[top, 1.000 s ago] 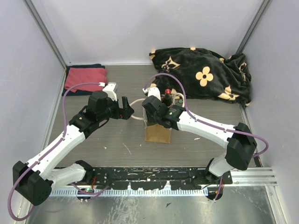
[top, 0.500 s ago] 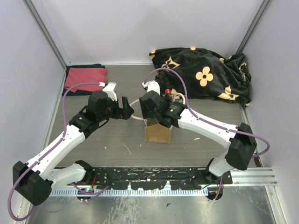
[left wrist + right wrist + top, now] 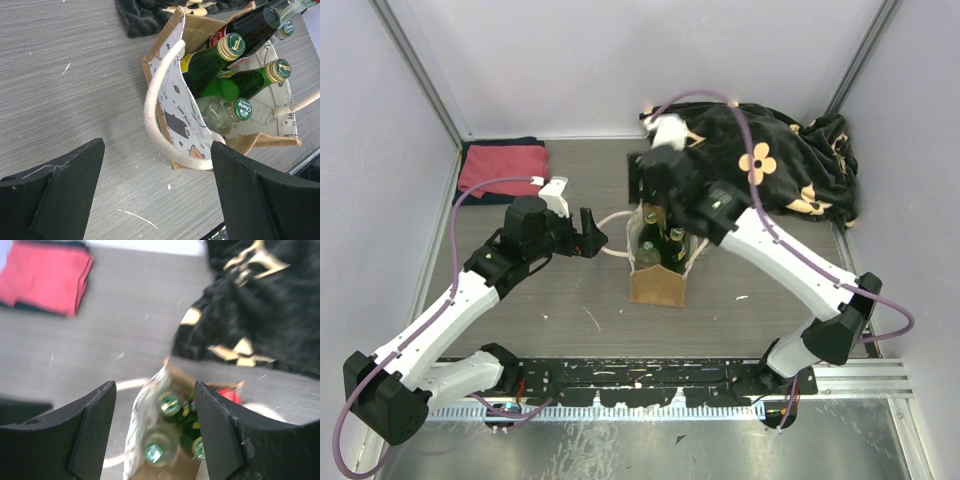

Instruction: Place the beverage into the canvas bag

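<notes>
The tan canvas bag (image 3: 657,285) stands upright mid-table with several bottles (image 3: 662,240) inside. In the left wrist view the bag (image 3: 172,107) is open: two green bottles with gold caps (image 3: 231,46), a clear one with a green cap (image 3: 242,109) and a dark red-labelled one (image 3: 250,27). My left gripper (image 3: 592,232) (image 3: 157,150) is open and empty, just left of the bag's cream handle loop (image 3: 152,112). My right gripper (image 3: 648,190) (image 3: 155,387) is open and empty, above and behind the bag (image 3: 145,415), with bottle caps (image 3: 171,404) below it.
A folded red towel (image 3: 501,168) (image 3: 47,277) lies at the back left. A black blanket with tan flowers (image 3: 760,160) (image 3: 270,305) fills the back right. Grey walls enclose the table on three sides.
My right gripper has risen and pulled back from the bag's mouth, and it is now open above the bag. The bottles in the bag are uncovered. The left arm has not moved.
</notes>
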{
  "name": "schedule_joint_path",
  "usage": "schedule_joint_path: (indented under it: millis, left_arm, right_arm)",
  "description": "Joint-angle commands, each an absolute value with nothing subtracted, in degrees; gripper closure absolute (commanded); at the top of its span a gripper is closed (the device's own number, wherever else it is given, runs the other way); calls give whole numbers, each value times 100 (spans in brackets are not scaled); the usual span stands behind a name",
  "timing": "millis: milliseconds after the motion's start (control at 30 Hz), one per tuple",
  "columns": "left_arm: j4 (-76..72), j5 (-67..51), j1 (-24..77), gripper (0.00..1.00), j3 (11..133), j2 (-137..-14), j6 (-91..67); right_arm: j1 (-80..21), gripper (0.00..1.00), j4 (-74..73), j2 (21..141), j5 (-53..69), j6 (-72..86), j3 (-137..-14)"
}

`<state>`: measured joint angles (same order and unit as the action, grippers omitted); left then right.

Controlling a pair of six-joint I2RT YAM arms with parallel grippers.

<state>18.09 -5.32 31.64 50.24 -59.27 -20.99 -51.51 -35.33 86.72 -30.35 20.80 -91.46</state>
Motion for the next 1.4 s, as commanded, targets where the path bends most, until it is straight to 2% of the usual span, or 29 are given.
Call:
schedule_joint_path:
  millis: [0,200,400,800,1367]
  left_arm:
    - [1851,-676,3151,6,4957,-5814,-2035]
    - [1828,-690,3155,6,4890,-5770,-2065]
    - [1849,-703,3155,6,4873,-5739,-2061]
    - [1858,-738,3155,6,4878,-5723,-2057]
    - [1856,-755,3153,6,4865,-5721,-2047]
  right_arm:
    - [-4035,31,-4408,8637,-3224,1983,-10126]
    - [-2755,31,-4975,8834,-2451,2051,-9968]
    - [-2024,32,-4990,8891,-1479,2120,-9237]
    - [-1941,35,-5130,9078,-361,2026,-8822]
    - [-1937,44,-5845,9614,-220,1679,-9100]
